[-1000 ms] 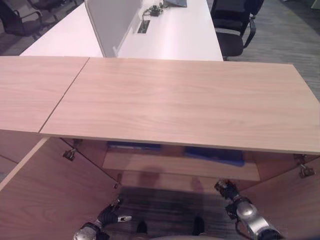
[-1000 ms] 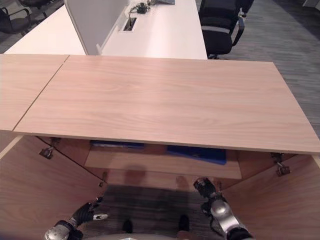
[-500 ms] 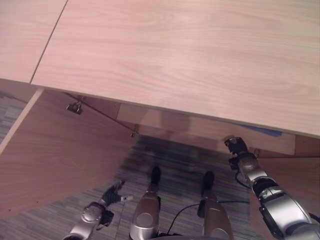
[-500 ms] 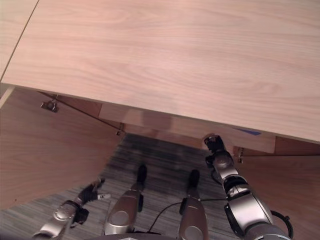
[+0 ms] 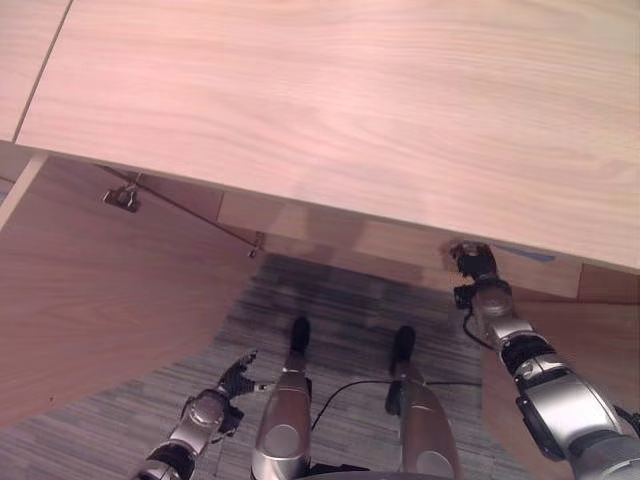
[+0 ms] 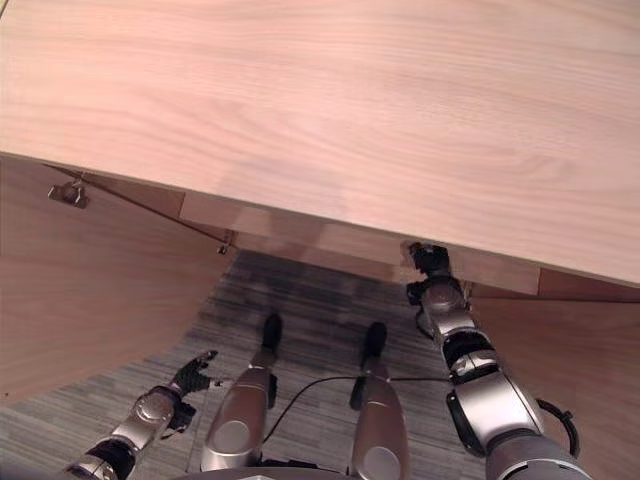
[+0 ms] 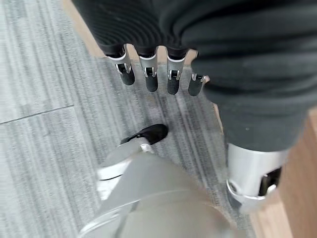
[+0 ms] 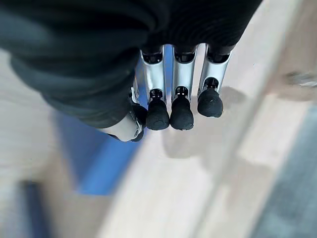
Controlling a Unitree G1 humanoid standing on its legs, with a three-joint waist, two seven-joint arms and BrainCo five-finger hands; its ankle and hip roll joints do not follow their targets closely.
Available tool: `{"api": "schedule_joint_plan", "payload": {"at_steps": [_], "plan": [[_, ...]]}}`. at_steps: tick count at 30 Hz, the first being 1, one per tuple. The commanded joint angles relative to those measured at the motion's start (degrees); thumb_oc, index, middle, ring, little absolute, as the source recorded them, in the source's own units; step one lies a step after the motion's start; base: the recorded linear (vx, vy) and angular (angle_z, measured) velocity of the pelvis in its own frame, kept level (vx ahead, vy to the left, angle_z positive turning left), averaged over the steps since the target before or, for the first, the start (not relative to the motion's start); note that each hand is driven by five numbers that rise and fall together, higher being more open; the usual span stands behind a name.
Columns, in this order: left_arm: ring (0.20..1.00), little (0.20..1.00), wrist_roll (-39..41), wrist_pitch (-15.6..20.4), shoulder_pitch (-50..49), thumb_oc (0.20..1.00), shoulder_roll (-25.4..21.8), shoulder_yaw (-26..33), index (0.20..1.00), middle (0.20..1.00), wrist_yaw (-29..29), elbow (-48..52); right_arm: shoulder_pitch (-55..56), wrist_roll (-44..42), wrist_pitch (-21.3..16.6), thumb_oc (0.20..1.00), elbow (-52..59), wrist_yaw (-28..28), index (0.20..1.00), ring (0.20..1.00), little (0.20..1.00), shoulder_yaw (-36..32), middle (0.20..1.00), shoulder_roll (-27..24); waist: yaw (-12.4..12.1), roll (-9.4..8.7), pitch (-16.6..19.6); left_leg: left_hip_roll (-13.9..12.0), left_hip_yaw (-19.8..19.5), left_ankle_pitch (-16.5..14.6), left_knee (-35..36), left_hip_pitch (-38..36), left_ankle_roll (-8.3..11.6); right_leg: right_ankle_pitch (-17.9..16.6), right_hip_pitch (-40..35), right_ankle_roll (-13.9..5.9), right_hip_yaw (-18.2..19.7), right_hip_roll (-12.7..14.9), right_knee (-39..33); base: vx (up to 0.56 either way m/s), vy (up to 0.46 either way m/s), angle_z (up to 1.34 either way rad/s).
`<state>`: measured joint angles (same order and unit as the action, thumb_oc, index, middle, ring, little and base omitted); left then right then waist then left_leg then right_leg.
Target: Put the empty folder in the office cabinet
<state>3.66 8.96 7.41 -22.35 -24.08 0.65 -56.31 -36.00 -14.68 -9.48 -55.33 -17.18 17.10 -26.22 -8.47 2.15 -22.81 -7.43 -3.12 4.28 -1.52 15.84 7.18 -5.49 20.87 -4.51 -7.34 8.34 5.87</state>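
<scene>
The right hand (image 5: 472, 268) reaches up to the front edge of the shelf just under the wooden cabinet top (image 5: 350, 100), its fingers (image 8: 182, 111) curled nearly shut, holding nothing. Past those fingertips, the blue folder (image 8: 99, 153) lies flat on the shelf inside the cabinet; a sliver of it shows beneath the top. The left hand (image 5: 232, 381) hangs low over the grey carpet (image 5: 330, 310), fingers relaxed and empty. The cabinet door (image 5: 100, 290) stands open at the left.
</scene>
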Motion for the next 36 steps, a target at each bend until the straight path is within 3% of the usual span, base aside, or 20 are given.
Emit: {"api": "schedule_joint_plan", "payload": {"at_steps": [1, 7, 13, 21, 29, 36], "plan": [[1.0, 1.0, -2.3, 0.2, -3.2, 1.0, 0.1, 0.5, 1.0, 1.0, 0.7, -1.8, 3.8, -1.5, -5.0, 0.2, 8.6, -3.0, 0.2, 0.2, 0.2, -4.1, 0.2, -3.3, -0.7, 1.46, 2.7, -1.7, -5.1, 1.2, 2.6, 2.2, -0.33, 11.9, 0.7, -4.64, -0.3, 3.1, 13.1, 0.0, 0.002, 0.03], [1.0, 1.0, -3.0, 0.3, -3.4, 1.0, 0.3, 2.2, 1.0, 1.0, 0.8, -1.1, 8.1, 0.6, -7.1, 0.2, 19.5, -4.6, 0.2, 0.2, 0.2, -8.2, 0.2, -3.4, -0.2, 1.43, 2.0, -1.8, -5.1, 0.9, 2.9, 1.2, -0.36, 12.2, 0.7, -4.6, -0.3, 2.9, 13.8, 0.0, 0.0, 0.0], [1.0, 1.0, -3.1, 0.5, -3.1, 1.0, 0.2, 2.4, 1.0, 1.0, 0.8, -0.3, 8.7, 1.1, -7.5, 0.2, 21.8, -5.3, 0.2, 0.2, 0.2, -10.1, 0.2, -3.4, 0.0, 1.62, 1.1, -1.8, -5.3, 0.9, 3.0, 0.8, -0.31, 12.6, 0.8, -4.53, -0.3, 3.0, 14.3, 0.0, 0.0, 0.0], [1.0, 1.0, -1.6, 0.9, -2.9, 1.0, -1.7, 1.1, 1.0, 1.0, 0.5, 1.1, 1.5, -2.5, -6.4, 0.2, 11.8, -5.4, 0.2, 0.2, 0.2, -9.1, 0.2, -3.9, -0.9, 2.3, -0.6, -1.4, -5.5, 0.6, 2.1, 1.3, -0.27, 13.2, 1.4, -4.48, -0.3, 3.3, 15.7, 0.0, 0.0, 0.0], [1.0, 1.0, 0.0, 1.8, -3.6, 1.0, -4.9, -1.1, 1.0, 1.0, -0.5, 2.9, -8.3, -6.6, -4.0, 0.2, -2.3, -3.1, 0.2, 0.2, 0.2, -5.9, 0.2, -7.3, -2.5, 4.41, -1.8, -0.4, -6.2, 1.3, 1.3, 3.9, -0.15, 13.4, 3.2, -4.47, -0.9, 4.0, 16.9, -0.02, -0.004, 0.04], [1.0, 1.0, -0.1, 1.9, -4.5, 1.0, -5.8, -2.8, 1.0, 1.0, -1.4, 3.5, -13.0, -9.3, -3.4, 0.2, -8.0, -2.8, 0.2, 0.2, 0.2, -5.6, 0.2, -9.2, -3.5, 5.6, -1.6, 0.1, -6.7, 1.9, 1.7, 5.3, -0.21, 13.5, 4.3, -4.57, -1.7, 4.4, 17.3, 0.0, 0.0, 0.08]]}}
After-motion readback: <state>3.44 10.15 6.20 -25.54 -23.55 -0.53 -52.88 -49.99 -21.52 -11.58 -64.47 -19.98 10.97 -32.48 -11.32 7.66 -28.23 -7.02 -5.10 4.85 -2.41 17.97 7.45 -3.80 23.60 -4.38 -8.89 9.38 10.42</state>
